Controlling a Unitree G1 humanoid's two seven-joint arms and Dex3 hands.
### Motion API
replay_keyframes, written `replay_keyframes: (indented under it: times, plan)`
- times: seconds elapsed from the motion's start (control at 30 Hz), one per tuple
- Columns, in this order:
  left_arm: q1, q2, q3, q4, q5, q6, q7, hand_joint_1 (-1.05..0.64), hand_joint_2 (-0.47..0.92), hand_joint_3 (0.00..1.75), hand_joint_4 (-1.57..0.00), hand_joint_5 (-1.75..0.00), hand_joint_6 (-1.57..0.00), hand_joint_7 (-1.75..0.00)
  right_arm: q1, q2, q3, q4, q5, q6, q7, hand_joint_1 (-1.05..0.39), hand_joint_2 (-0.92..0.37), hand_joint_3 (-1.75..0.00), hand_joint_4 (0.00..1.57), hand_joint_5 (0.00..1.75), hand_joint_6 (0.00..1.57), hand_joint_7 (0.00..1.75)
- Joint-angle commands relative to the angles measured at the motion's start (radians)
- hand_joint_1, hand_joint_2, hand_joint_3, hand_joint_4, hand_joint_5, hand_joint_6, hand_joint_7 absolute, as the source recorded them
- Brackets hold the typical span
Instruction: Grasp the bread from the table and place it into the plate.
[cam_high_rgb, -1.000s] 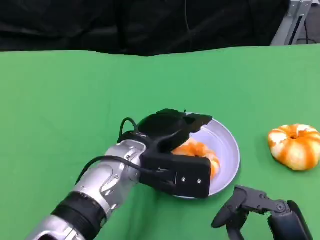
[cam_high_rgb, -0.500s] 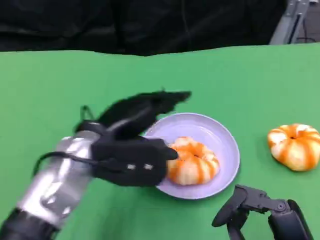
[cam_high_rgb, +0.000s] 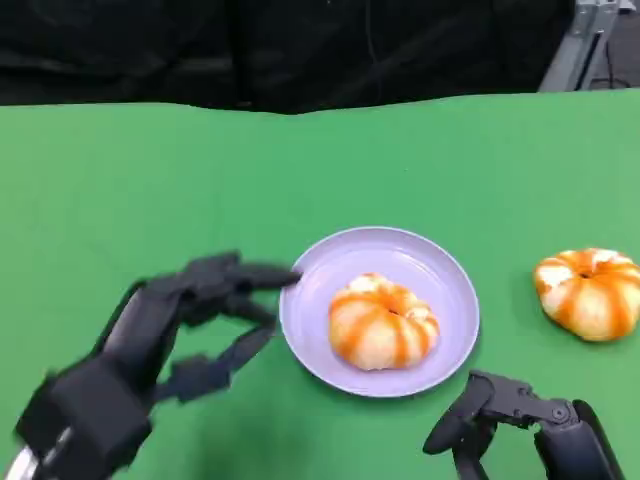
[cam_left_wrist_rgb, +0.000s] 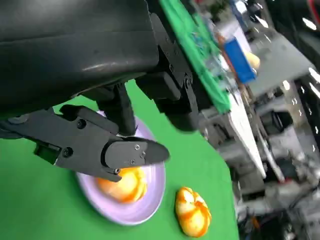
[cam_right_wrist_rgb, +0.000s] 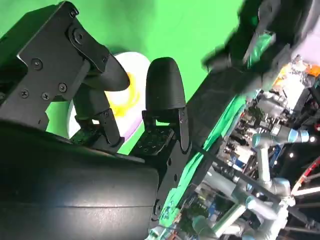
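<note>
Bread in plate: I see one round orange-and-white striped bread roll (cam_high_rgb: 384, 322) lying inside the shallow lavender round plate (cam_high_rgb: 452, 280), a little toward the near side of it. Nothing touches this roll.
Bread on table: a second round striped orange-and-white roll (cam_high_rgb: 589, 292) sits on the green table cloth (cam_high_rgb: 150, 190), well apart from the plate, on the robot's right side.
Left hand: my left black hand (cam_high_rgb: 165, 335) is above the green cloth just beside the plate's left rim. Its fingers (cam_high_rgb: 250, 277) are spread apart and point toward the plate; they hold nothing. The picture is blurred here.
Left wrist view: the plate (cam_left_wrist_rgb: 152, 187) with its roll (cam_left_wrist_rgb: 124, 185) appears beyond the fingers (cam_left_wrist_rgb: 135, 151), and the other roll (cam_left_wrist_rgb: 192, 211) lies beside it on the cloth.
Right hand: my right black hand (cam_high_rgb: 515, 420) is low at the near edge of the table, close to the plate's near-right rim. Its fingers are bent but apart, with nothing between them.
</note>
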Motion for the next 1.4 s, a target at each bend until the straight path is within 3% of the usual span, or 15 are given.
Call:
replay_keyframes:
  times: [0.03, 0.27, 0.4, 0.5, 1.4]
  plan:
    - [0.083, -0.015, 0.030, -0.029, -0.057, -0.087, 0.006, -0.04, 0.51, 1.10, -0.67, -1.45, -0.70, -1.18, 0.001, -0.008, -0.009, -0.003, 0.010, -0.009, -0.004, 0.07, -0.20, -1.46, 0.87, 1.48, 0.90, 1.23]
    - [0.203, -0.052, 0.040, -0.044, -0.091, -0.153, 0.021, -0.02, 0.54, 1.18, -0.77, -1.57, -0.76, -1.30, 0.001, -0.016, -0.015, -0.003, 0.019, -0.011, 0.004, 0.06, -0.20, -1.46, 0.87, 1.49, 0.90, 1.23]
    - [0.210, -0.061, 0.043, -0.013, -0.083, -0.168, 0.026, -0.02, 0.43, 1.40, -0.81, -1.72, -0.77, -1.52, 0.003, -0.022, -0.022, -0.001, 0.019, -0.017, 0.004, 0.05, -0.20, -1.45, 0.87, 1.49, 0.89, 1.22]
    - [0.207, -0.060, 0.045, -0.002, -0.076, -0.170, 0.029, -0.03, 0.39, 1.44, -0.83, -1.74, -0.78, -1.56, 0.003, -0.026, -0.027, 0.004, 0.021, -0.024, 0.003, 0.05, -0.21, -1.44, 0.87, 1.49, 0.90, 1.22]
    - [0.203, -0.060, 0.040, 0.036, 0.005, -0.226, 0.041, -0.06, 0.27, 1.55, -0.87, -1.75, -0.82, -1.60, 0.009, -0.038, -0.049, 0.006, 0.012, -0.034, 0.007, -0.01, -0.25, -1.39, 0.85, 1.47, 0.89, 1.22]
